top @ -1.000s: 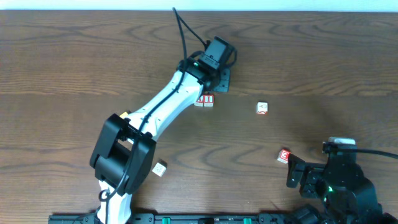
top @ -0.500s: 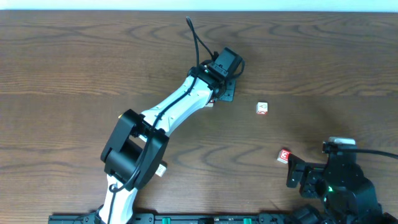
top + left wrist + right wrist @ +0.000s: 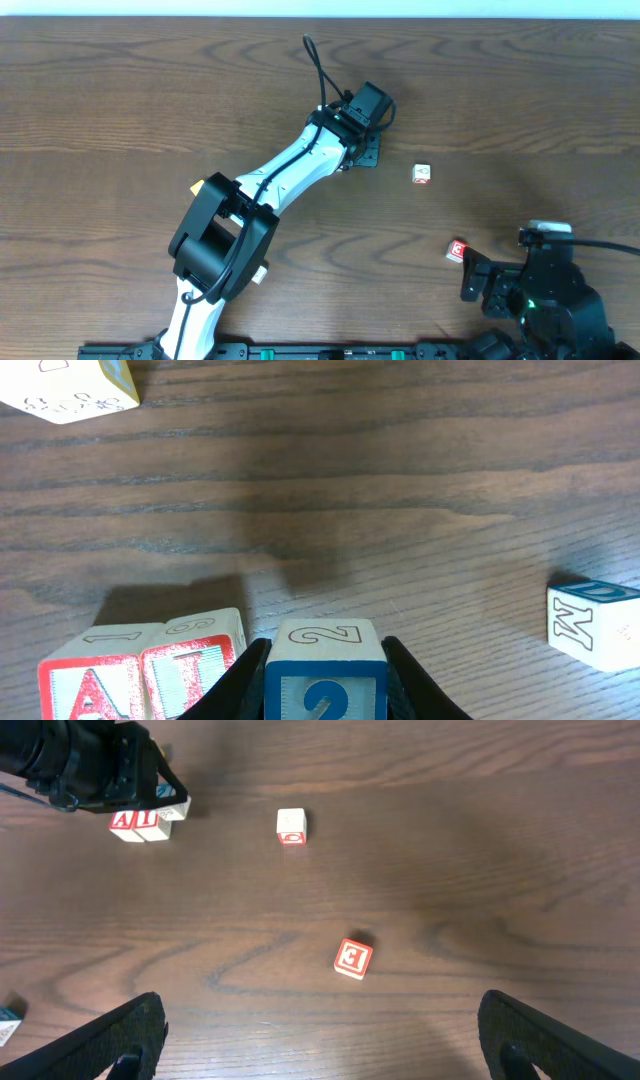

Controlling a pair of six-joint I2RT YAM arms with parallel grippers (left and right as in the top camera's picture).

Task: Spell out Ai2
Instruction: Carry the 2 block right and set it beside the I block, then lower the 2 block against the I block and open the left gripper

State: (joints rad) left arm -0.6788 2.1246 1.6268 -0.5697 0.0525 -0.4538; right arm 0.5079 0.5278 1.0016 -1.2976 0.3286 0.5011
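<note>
My left gripper [image 3: 323,695] is shut on a blue "2" block [image 3: 323,672]. It holds the block just right of a red "I" block [image 3: 196,672], with a narrow gap between them. A red "A" block [image 3: 92,685] touches the "I" block on its left. In the right wrist view the "A" [image 3: 124,822] and "I" [image 3: 147,821] blocks sit under the left gripper [image 3: 165,800]. In the overhead view the left gripper [image 3: 362,152] covers these blocks. My right gripper [image 3: 320,1040] is open and empty at the front right.
A white block with red print [image 3: 422,174] lies right of the left gripper. A red block [image 3: 457,250] lies near the right gripper. A blue-lettered block [image 3: 595,622] and a pale block [image 3: 70,385] show in the left wrist view. A block [image 3: 260,272] and a yellow piece [image 3: 198,186] lie by the left arm.
The left arm has come down with the "2" block and now covers the "A" and "I" blocks in the overhead view. The right arm has not moved.
</note>
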